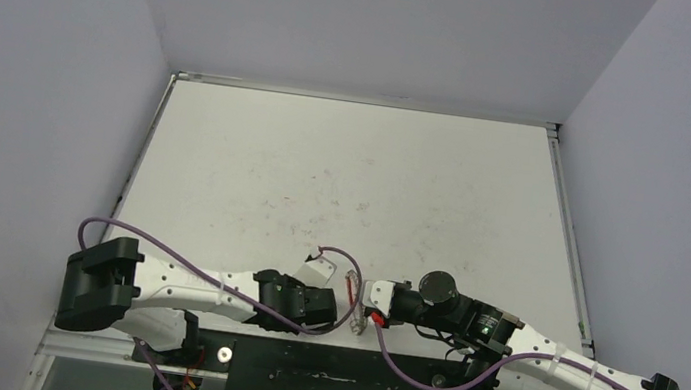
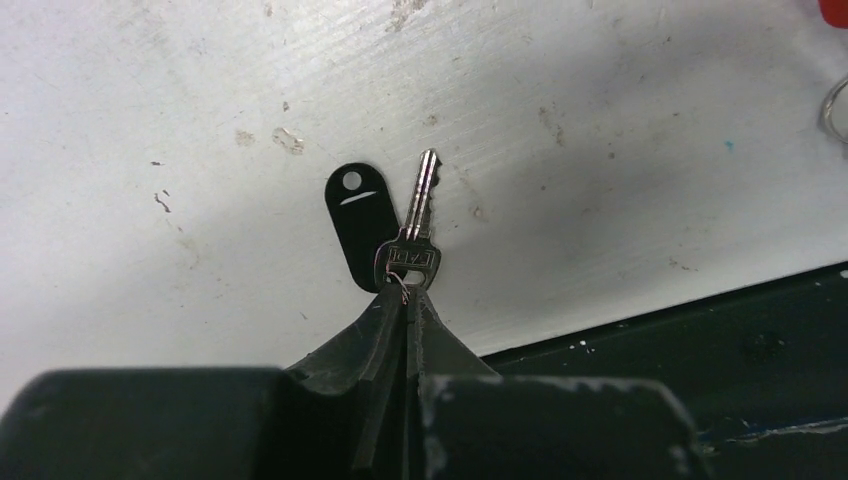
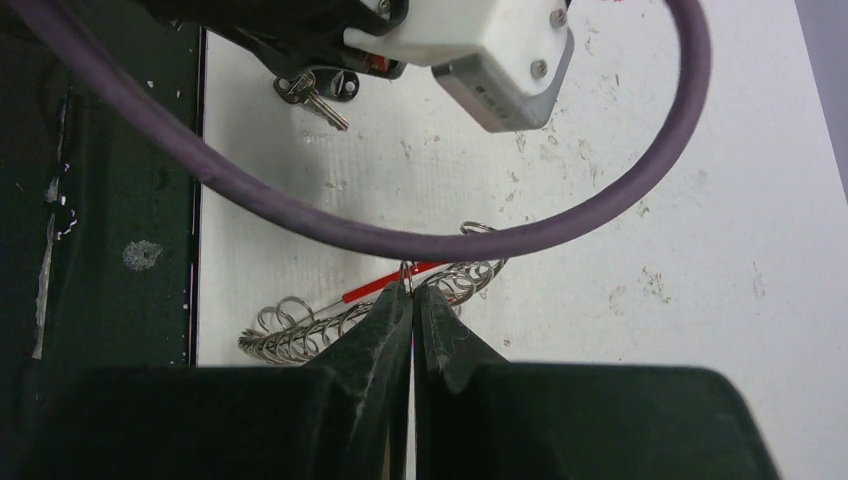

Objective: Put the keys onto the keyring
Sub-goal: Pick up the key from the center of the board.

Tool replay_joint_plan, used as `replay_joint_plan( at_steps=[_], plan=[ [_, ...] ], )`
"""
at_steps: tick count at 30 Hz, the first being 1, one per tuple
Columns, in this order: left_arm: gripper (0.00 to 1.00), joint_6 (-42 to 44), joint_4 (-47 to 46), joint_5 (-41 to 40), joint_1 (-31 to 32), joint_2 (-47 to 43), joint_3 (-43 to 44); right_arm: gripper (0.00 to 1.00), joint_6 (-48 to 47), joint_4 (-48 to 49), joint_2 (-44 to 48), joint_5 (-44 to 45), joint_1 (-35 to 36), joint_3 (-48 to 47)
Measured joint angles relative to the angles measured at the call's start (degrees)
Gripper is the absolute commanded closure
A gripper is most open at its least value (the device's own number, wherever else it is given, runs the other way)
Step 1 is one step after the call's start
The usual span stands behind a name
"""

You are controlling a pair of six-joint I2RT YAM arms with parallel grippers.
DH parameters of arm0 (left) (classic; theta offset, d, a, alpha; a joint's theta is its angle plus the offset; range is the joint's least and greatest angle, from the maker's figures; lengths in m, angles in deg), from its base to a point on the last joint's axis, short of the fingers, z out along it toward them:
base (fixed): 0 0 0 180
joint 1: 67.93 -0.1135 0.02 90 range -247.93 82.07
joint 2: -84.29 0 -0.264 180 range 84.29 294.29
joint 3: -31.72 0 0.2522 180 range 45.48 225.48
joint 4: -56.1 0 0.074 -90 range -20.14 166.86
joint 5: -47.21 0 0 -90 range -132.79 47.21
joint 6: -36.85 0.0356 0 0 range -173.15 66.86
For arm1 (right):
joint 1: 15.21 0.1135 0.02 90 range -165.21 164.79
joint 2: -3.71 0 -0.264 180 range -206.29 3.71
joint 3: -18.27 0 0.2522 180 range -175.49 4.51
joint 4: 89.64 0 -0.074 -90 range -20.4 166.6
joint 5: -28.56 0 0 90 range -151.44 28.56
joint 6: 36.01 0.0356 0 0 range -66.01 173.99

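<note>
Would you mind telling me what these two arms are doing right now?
The left claw holds a silver key and a black tag by their little ring. The right claw is shut on the keyring, with its red sleeve and many small rings. Both claws are close together near the table's front edge, but the key is not threaded on yet.

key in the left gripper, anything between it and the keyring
Nothing lies on the table between them. Only the purple cable loops across the gap between the key in the left gripper and the keyring in the right gripper.
</note>
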Motion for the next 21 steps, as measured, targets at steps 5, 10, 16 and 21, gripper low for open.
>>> replay_joint_plan(
  at_steps=[5, 10, 16, 21],
  plan=[
    [1.00, 1.1, 0.2, 0.5, -2.3, -4.4, -0.5, 1.00, 0.0, 0.0, 0.0, -0.1, 0.0, 0.0],
    [1.00, 3.0, -0.8, 3.0, -6.1, -7.6, -2.0, 1.00, 0.0, 0.0, 0.0, -0.3, 0.0, 0.0],
    [1.00, 4.1, -3.3, 7.2, -9.9, -14.1, -5.8, 1.00, 0.0, 0.0, 0.0, -0.6, 0.0, 0.0],
    [1.00, 4.7, -7.0, 11.4, -13.6, -21.8, -7.7, 1.00, 0.5, 1.1, -0.4, -1.5, 0.0, 0.0]
  ],
)
